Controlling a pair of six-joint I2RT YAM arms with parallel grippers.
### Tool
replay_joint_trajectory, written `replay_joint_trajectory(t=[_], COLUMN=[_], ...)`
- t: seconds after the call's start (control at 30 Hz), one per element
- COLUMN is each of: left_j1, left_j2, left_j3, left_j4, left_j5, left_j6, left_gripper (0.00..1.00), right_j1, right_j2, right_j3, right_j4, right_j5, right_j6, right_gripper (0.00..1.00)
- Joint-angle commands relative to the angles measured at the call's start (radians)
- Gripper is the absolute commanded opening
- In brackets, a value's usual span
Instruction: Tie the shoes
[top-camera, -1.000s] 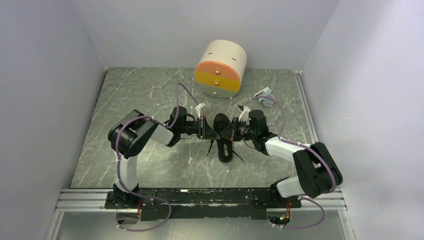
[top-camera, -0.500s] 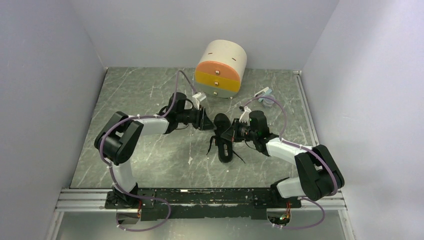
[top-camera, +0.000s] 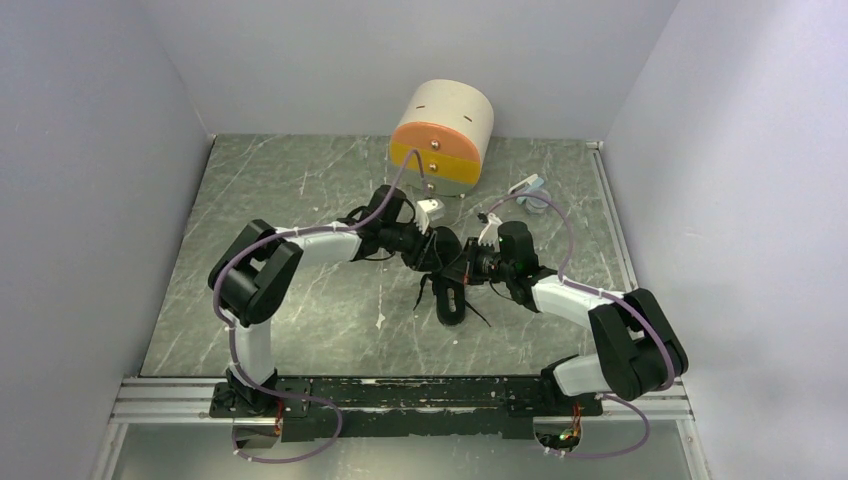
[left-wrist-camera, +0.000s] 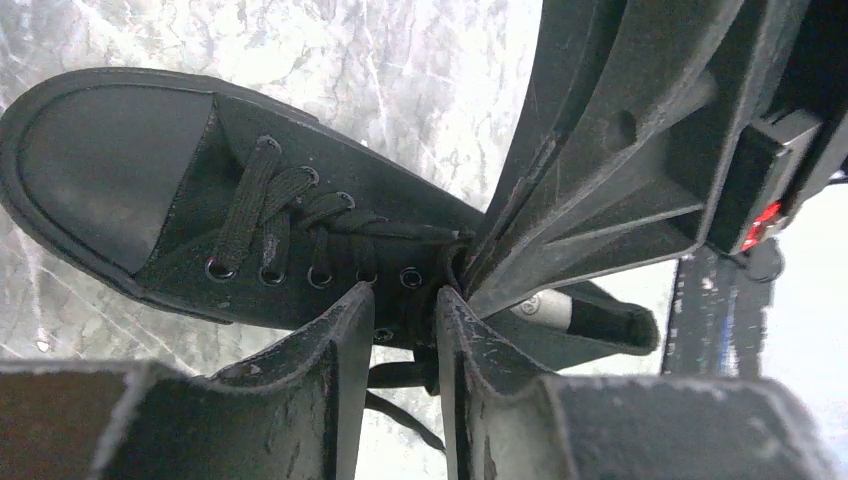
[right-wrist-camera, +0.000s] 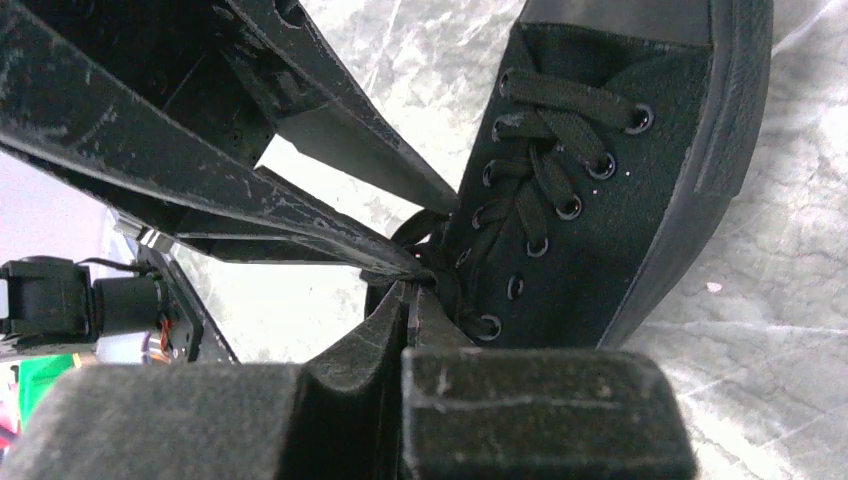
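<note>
Right claw (right-wrist-camera: 412, 285): fingers pressed together, tips at the lace (right-wrist-camera: 545, 150) by the top eyelets; cannot tell whether it is pinched. Left claw (left-wrist-camera: 405, 300): fingers a narrow gap apart, tips just beside the same eyelets, facing the right claw. Black shoe (top-camera: 450, 300) lies mid-way across the table (top-camera: 300, 190), toe away from the arm bases. Round drawer box (top-camera: 445, 140) stands behind, apart.

The left arm (top-camera: 300, 245) and right arm (top-camera: 570, 295) are stretching inward, low, their tips nearly touching. The left tool (left-wrist-camera: 405, 298) is holding its fingers slightly apart; the right tool (right-wrist-camera: 410, 287) is pressing its fingers tightly together.
</note>
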Motion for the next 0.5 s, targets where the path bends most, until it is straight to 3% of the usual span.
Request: replay_joint_trajectory(t=[0.0, 0.47], left_j1=[-0.020, -0.020], left_j2=[-0.008, -0.058], left_j3=[0.004, -0.072], left_j4=[-0.058, 0.010], left_j5=[-0.053, -0.019], left_j6=[0.125, 0.113], left_gripper=[0.35, 0.43], right_j1=[0.002, 0.002], right_j2=[0.017, 0.021], right_j3=[0.004, 0.004], right_j4=[0.002, 0.008], right_j5=[0.004, 0.001], right_j6=[-0.004, 0.000], right_gripper=[0.00, 0.00])
